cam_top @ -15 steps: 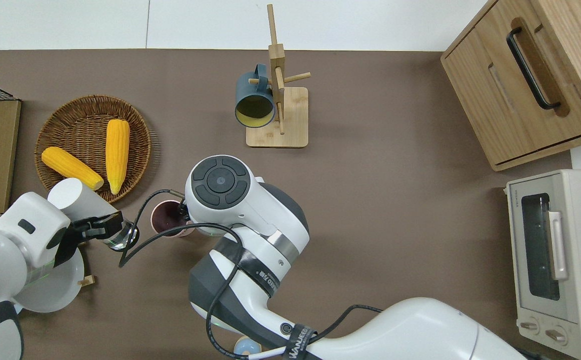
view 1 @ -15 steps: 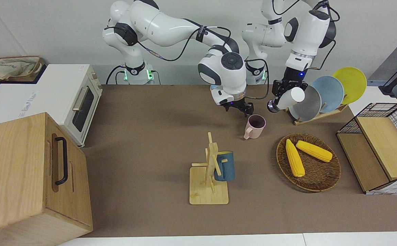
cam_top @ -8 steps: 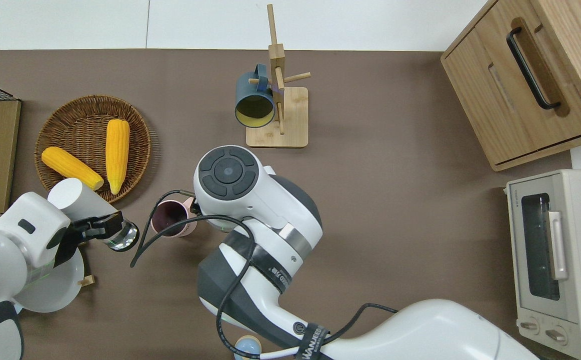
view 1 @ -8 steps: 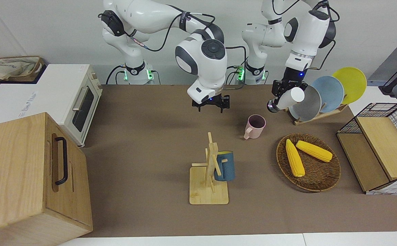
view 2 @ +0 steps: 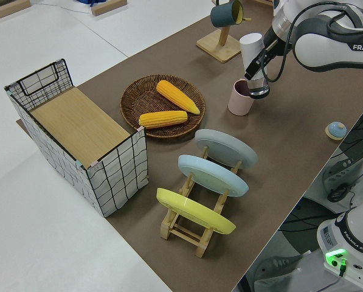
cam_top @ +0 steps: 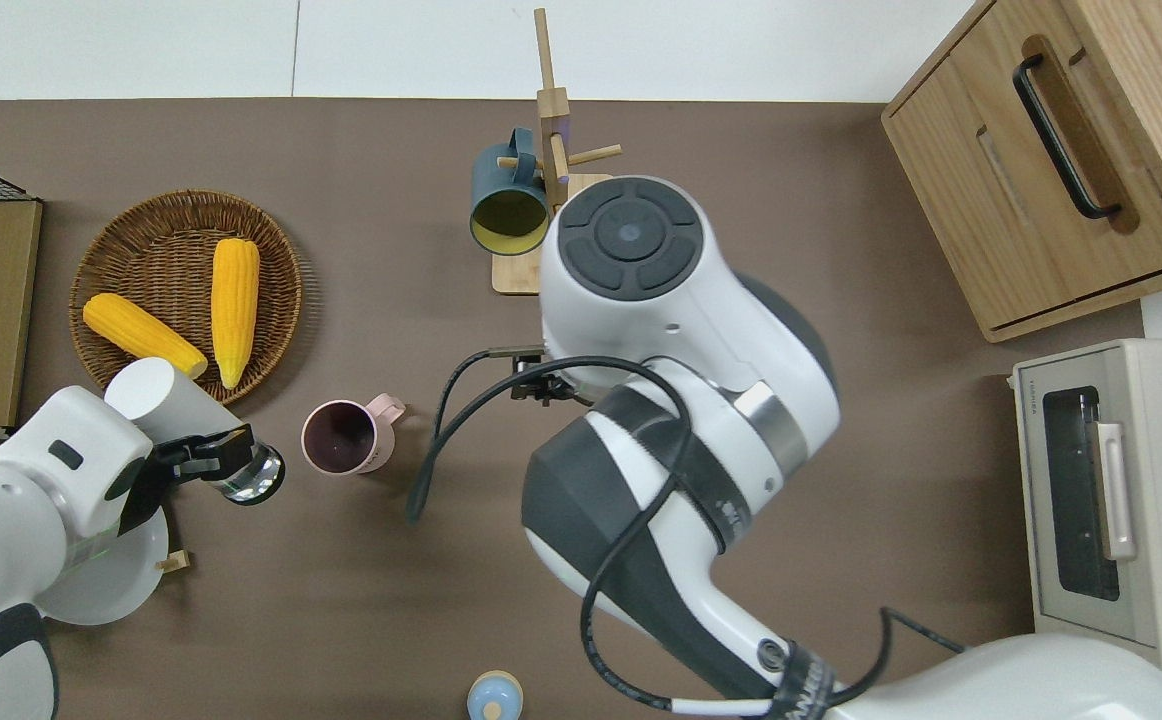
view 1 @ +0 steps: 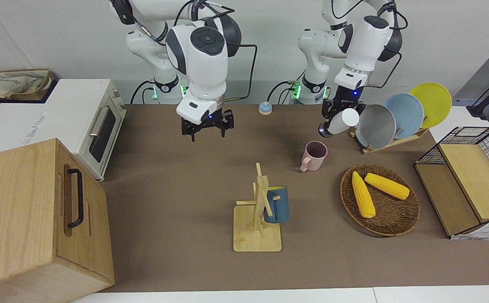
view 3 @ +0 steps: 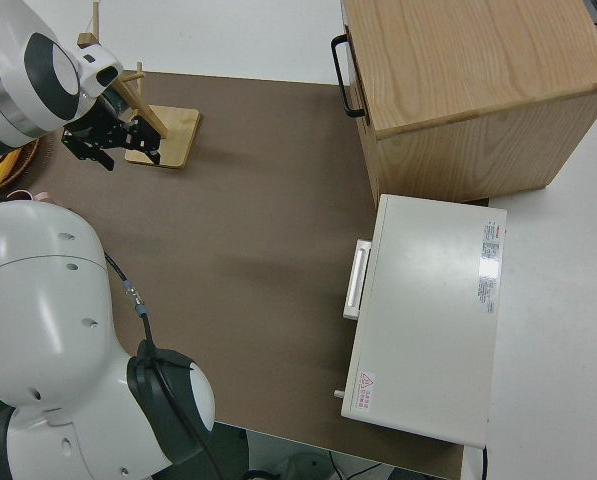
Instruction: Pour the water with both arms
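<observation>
My left gripper is shut on a white cylinder and holds it tilted, its clear end low. In the overhead view the cylinder and gripper are just beside the pink mug, toward the left arm's end of the table. The pink mug stands upright on the brown table. My right gripper is open and empty, up in the air, toward the right arm's end from the mug. It also shows in the right side view.
A wooden mug rack carries a blue mug, farther from the robots. A wicker basket holds two corn cobs. A plate rack, a wire crate, a toaster oven and a wooden cabinet line the table ends.
My right gripper has left the pink mug, risen and swung toward the right arm's end of the table. My left gripper with the white cylinder has shifted slightly toward the mug.
</observation>
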You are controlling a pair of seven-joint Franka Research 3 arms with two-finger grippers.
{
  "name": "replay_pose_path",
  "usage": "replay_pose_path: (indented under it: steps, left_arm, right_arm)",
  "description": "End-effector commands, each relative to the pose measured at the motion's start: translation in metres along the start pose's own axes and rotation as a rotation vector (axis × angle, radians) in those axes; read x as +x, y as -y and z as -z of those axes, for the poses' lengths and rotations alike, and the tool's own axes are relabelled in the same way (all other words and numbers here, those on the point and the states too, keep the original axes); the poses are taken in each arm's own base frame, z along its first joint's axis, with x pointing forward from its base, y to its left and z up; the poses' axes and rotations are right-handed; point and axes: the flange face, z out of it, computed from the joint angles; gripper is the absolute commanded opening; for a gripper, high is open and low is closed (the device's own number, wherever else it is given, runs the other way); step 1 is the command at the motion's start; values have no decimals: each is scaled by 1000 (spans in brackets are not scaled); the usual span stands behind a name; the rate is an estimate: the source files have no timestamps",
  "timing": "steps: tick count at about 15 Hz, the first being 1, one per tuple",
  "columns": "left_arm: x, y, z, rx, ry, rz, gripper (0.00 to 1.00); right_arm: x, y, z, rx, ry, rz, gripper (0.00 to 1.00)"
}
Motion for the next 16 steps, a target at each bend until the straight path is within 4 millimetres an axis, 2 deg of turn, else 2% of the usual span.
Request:
replay_pose_path:
  steps: [1,5,9,13,14,16]
  left_arm:
    - [-24,-5,14,-2,-19,-27,0]
    - [-39,-6,13,-5,-15,-43,0]
    - [-55,-14,11,-2,-1,-66,0]
    - [-66,-19,6,7,25,-84,0]
    - [-69,-20,4,8,30,-87,0]
    - [-76,-24,-2,13,42,-101,0]
  right_arm:
    - [-18,-51,-3,-24,17,-28,987]
    - [-35,-134,-1,99,32,-160,987]
    - [-63,-194,14,130,10,-191,987]
    - [-84,-218,22,149,34,-243,987]
    - [-85,-229,22,156,39,-256,987]
    - [-80,-232,29,137,15,-266,987]
